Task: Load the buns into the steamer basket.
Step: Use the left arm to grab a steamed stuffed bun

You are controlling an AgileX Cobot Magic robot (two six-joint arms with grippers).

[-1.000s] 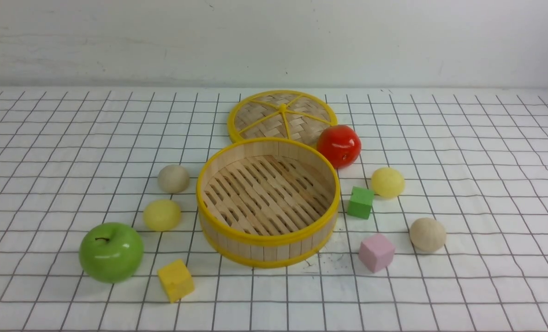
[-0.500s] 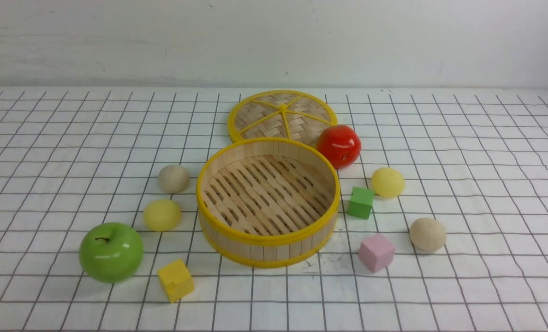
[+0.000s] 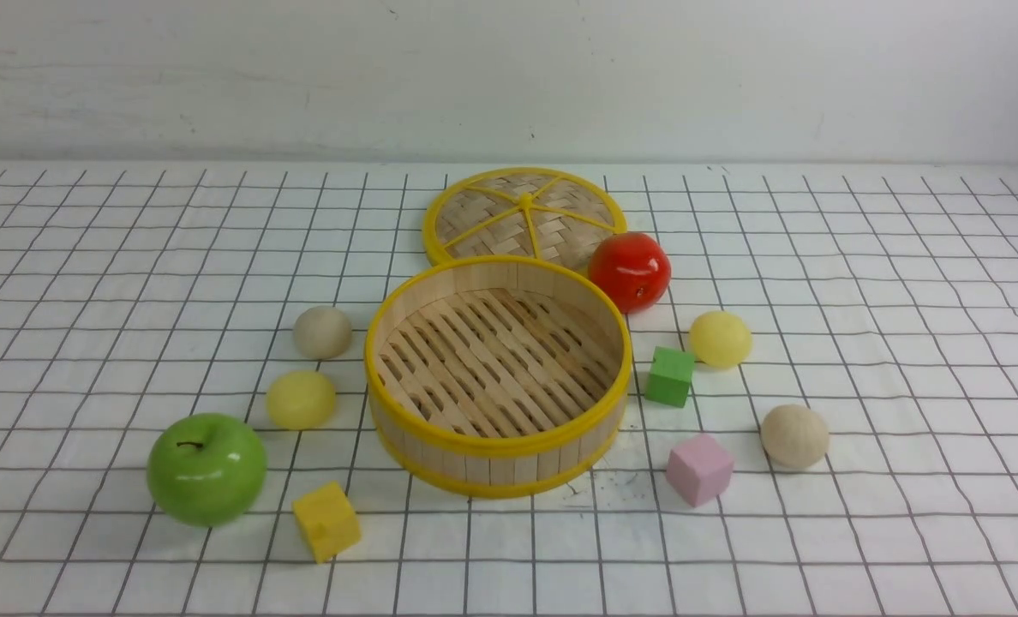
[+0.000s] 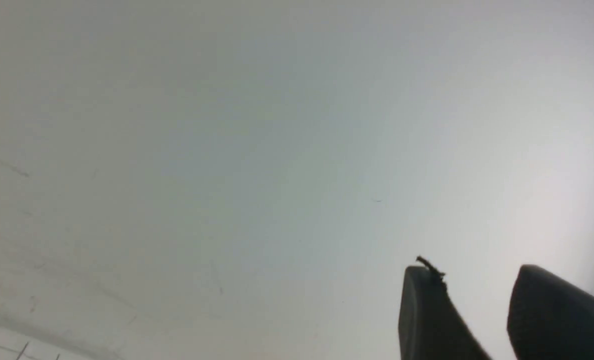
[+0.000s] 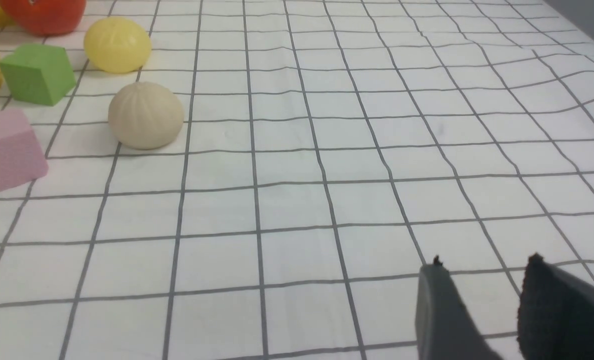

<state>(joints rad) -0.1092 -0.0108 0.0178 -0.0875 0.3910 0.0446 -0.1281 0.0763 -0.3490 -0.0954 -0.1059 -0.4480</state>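
Observation:
The steamer basket [image 3: 498, 374] stands empty in the middle of the checked cloth. Left of it lie a beige bun [image 3: 322, 332] and a pale yellow bun [image 3: 302, 399]. To its right are a pale yellow bun [image 3: 720, 338] [image 5: 117, 44] and a beige bun [image 3: 794, 436] [image 5: 145, 115]. Neither arm shows in the front view. My left gripper [image 4: 477, 275] is open and empty, facing a blank wall. My right gripper [image 5: 482, 267] is open and empty above the cloth, well apart from the right-hand buns.
A flat woven lid [image 3: 523, 216] lies behind the basket, beside a red apple [image 3: 630, 271]. A green apple [image 3: 206, 469] and yellow cube [image 3: 326, 520] sit front left. A green cube [image 3: 670, 376] and pink cube [image 3: 699, 468] sit right of the basket.
A dark corner that showed at the lower left edge of the front view half a second ago is gone again. Nothing on the cloth has moved.

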